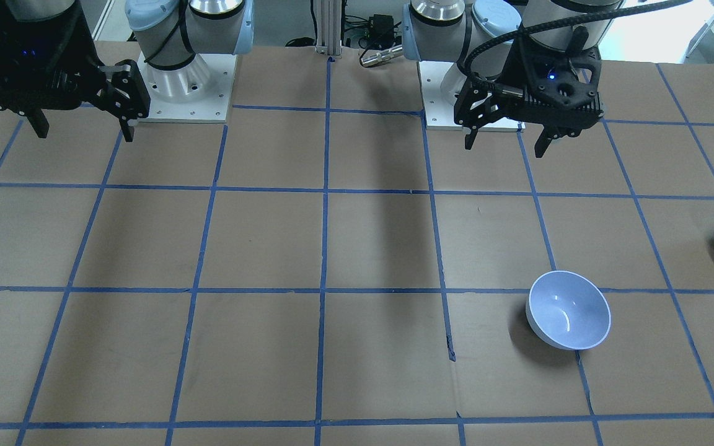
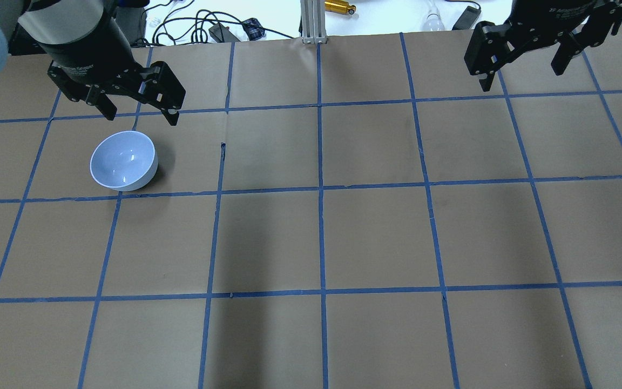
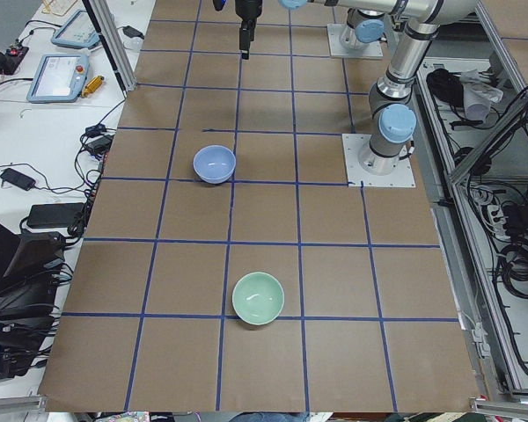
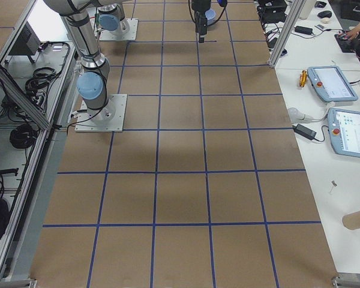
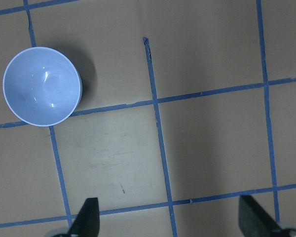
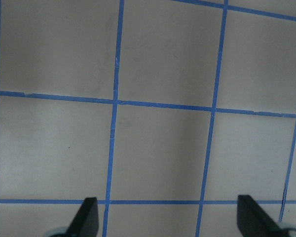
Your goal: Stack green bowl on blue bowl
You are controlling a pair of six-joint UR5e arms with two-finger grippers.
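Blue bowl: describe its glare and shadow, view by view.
Front-facing view: the blue bowl has white glints inside, dark shadow at its lower left. Overhead view: glints inside, shadow on its right. Left wrist view: soft glints, shadow on its right.

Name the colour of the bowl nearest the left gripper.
The glossy round bowl is pale periwinkle blue, clearest in the left wrist-mounted view.
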